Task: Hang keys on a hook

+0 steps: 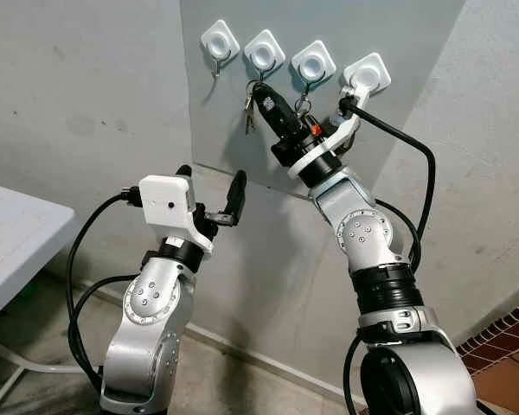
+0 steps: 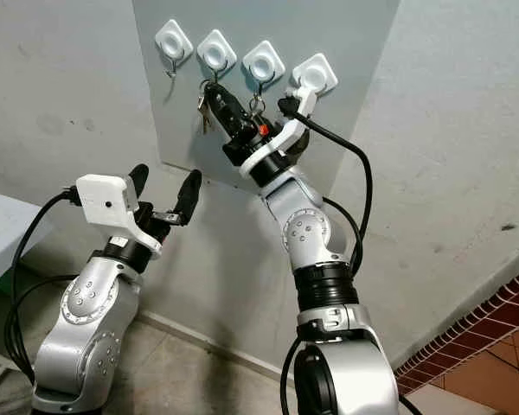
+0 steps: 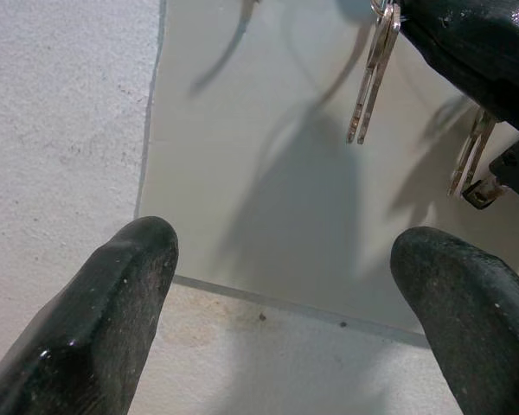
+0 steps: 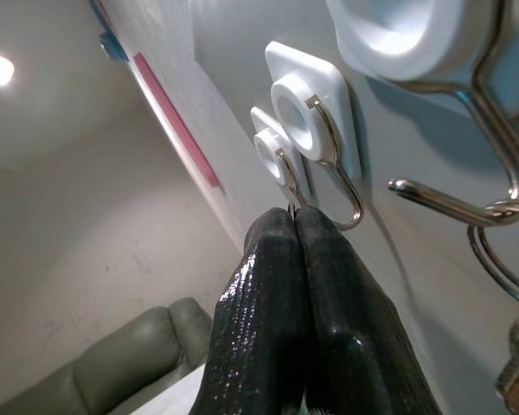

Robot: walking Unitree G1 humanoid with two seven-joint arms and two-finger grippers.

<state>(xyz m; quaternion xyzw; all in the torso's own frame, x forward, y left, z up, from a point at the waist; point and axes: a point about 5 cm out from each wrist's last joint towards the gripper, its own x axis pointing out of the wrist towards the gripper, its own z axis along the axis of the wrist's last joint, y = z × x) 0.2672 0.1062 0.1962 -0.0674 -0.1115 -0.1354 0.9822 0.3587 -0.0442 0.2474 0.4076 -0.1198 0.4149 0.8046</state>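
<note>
Several white hooks sit in a row on a grey panel (image 1: pixel 221 130) on the wall. My right gripper (image 1: pixel 261 93) is raised to the second hook (image 1: pixel 265 52), fingers pressed shut. A bunch of keys (image 1: pixel 249 117) dangles from its tip just under that hook; whether the ring is over the hook's wire I cannot tell. In the right wrist view the shut fingertips (image 4: pixel 294 226) sit just below a wire hook (image 4: pixel 333 164). A second set of keys (image 1: pixel 303 105) hangs on the third hook (image 1: pixel 313 62). My left gripper (image 1: pixel 212 183) is open and empty, below the panel's lower edge.
The first hook (image 1: pixel 220 41) and the fourth hook (image 1: pixel 367 73) carry nothing. A black cable (image 1: pixel 419 156) loops off my right wrist. A white table (image 1: pixel 9 242) stands at the left. Red floor tiles (image 1: pixel 502 337) show at the lower right.
</note>
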